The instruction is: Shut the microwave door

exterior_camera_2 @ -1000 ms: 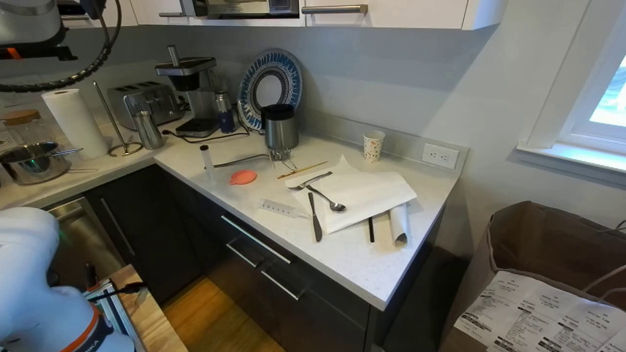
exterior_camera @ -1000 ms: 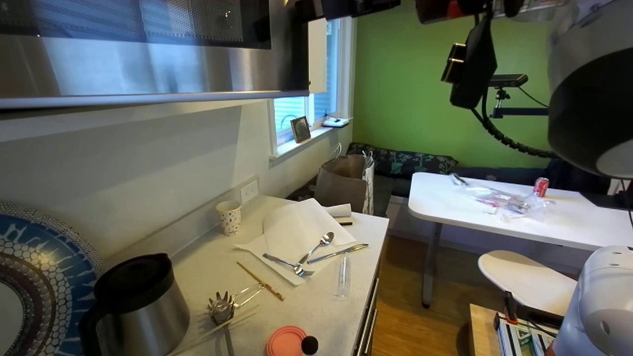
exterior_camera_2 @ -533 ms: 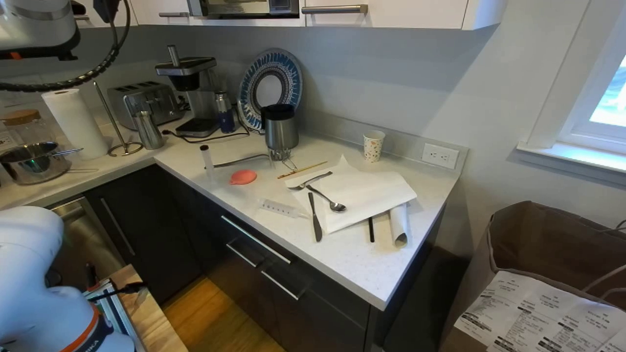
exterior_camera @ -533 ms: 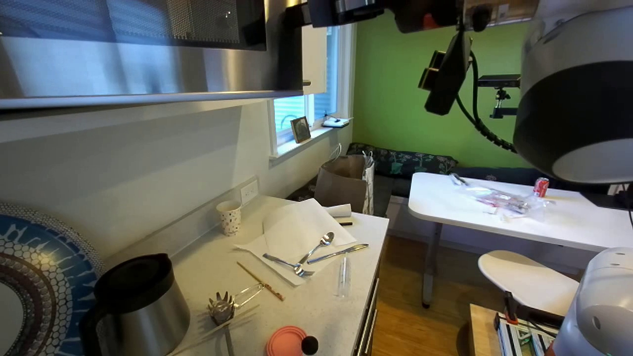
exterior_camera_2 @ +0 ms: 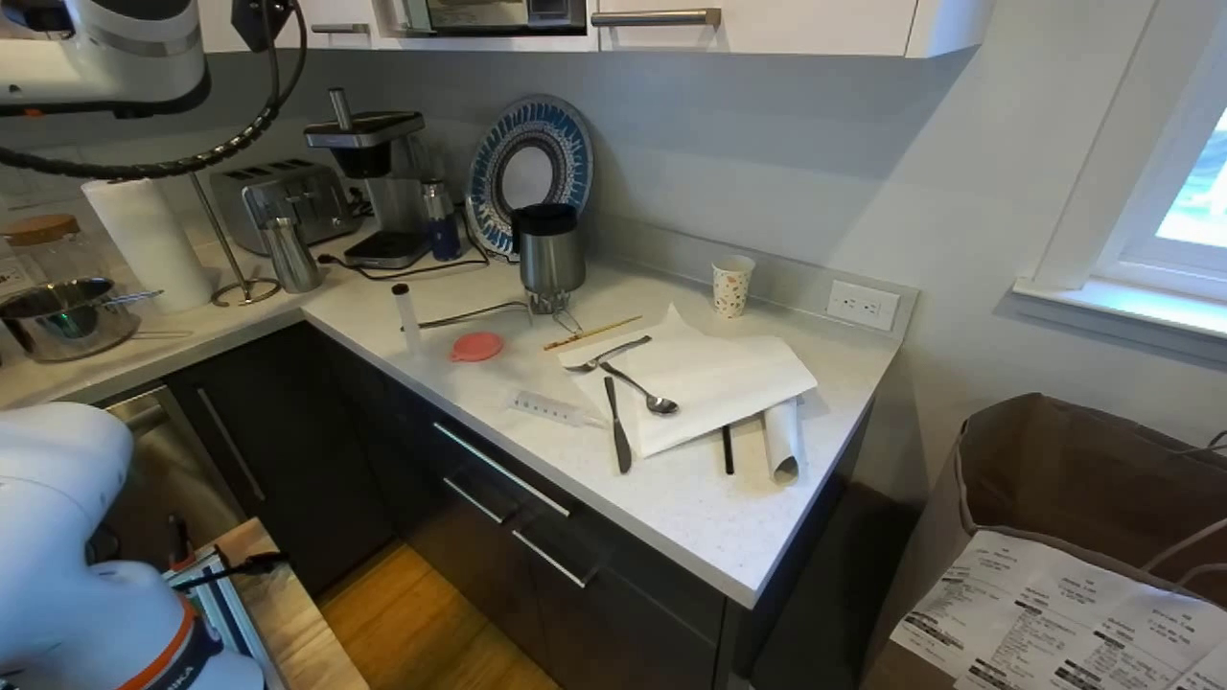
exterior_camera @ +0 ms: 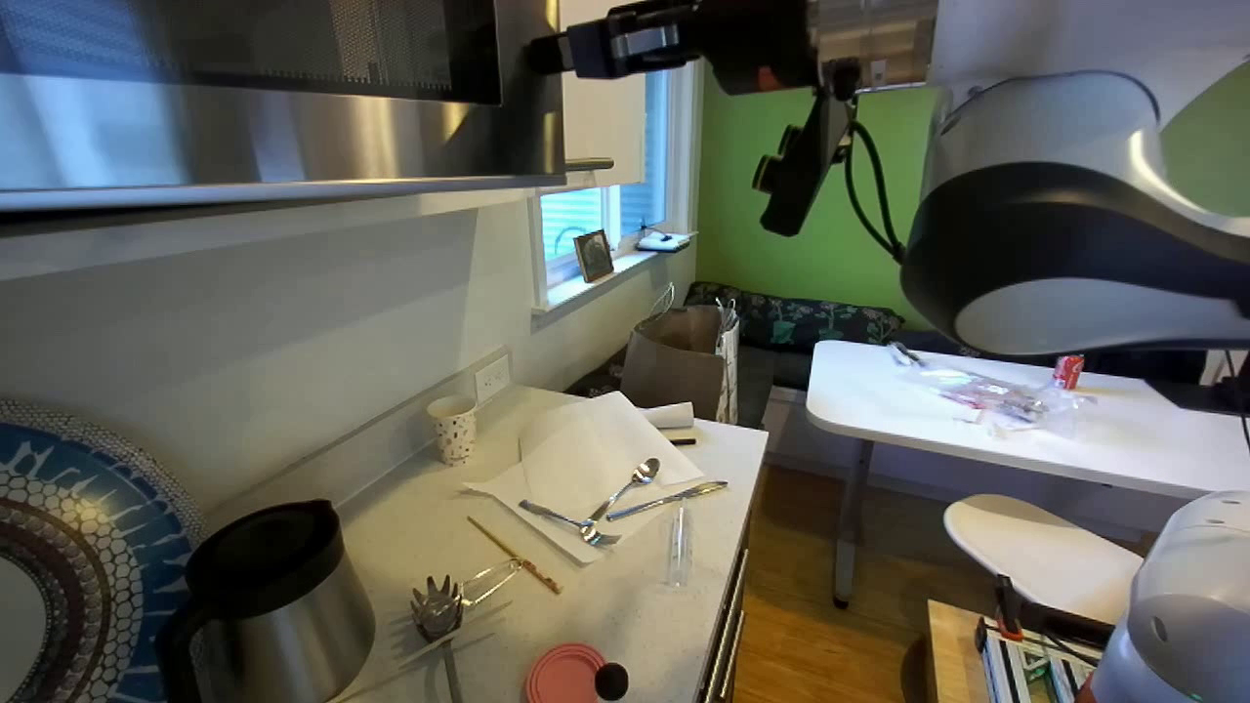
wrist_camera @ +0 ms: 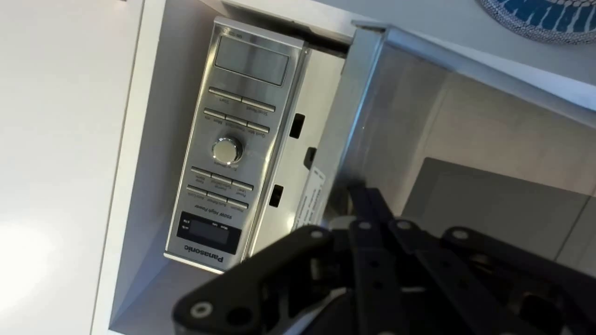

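The microwave door [exterior_camera: 293, 137], dark glass in a steel frame, fills the top left of an exterior view. In the wrist view the door [wrist_camera: 405, 107] stands partly open, with a gap showing the slotted inner front frame. The microwave's button panel [wrist_camera: 223, 149] sits left of that gap, inside a white cabinet recess. Part of the microwave [exterior_camera_2: 508, 14] also shows at the top of an exterior view. My gripper [exterior_camera: 552, 54] is shut and empty, its fingertips at the door's front near the free edge, seemingly touching. In the wrist view the gripper [wrist_camera: 370, 200] hides the lower door edge.
A white cabinet [exterior_camera: 605, 117] with a bar handle is beside the microwave. Below, the counter [exterior_camera_2: 671, 517] holds a steel carafe [exterior_camera: 283, 605], a paper cup [exterior_camera: 452, 430], paper and cutlery. A decorated plate [exterior_camera_2: 489, 172] leans on the wall.
My shut gripper and arm have moved left in an exterior view. The door's free edge has swung left with it, toward the microwave body, uncovering more of the white cabinet and its handle.
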Robot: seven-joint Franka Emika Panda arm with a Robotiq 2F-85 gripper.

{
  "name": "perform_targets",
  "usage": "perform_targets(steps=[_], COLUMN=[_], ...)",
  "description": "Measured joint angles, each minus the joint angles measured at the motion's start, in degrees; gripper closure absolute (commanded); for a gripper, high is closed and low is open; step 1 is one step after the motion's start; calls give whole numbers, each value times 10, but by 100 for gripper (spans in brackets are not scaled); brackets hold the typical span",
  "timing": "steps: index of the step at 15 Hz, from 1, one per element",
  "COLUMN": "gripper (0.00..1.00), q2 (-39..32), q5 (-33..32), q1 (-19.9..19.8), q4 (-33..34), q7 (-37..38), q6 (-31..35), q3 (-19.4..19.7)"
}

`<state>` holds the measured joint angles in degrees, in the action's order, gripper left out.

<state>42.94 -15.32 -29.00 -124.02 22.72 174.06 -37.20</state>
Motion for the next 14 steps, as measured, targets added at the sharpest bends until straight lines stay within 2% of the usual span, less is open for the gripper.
perform_targets(steps=[7, 14], gripper=[100, 100], q2=[-85, -172], q5=[3, 1], q1=[-33, -34], q4=[12, 58], q7=[-35, -52], q6=[70, 107], q3=[-7, -12])
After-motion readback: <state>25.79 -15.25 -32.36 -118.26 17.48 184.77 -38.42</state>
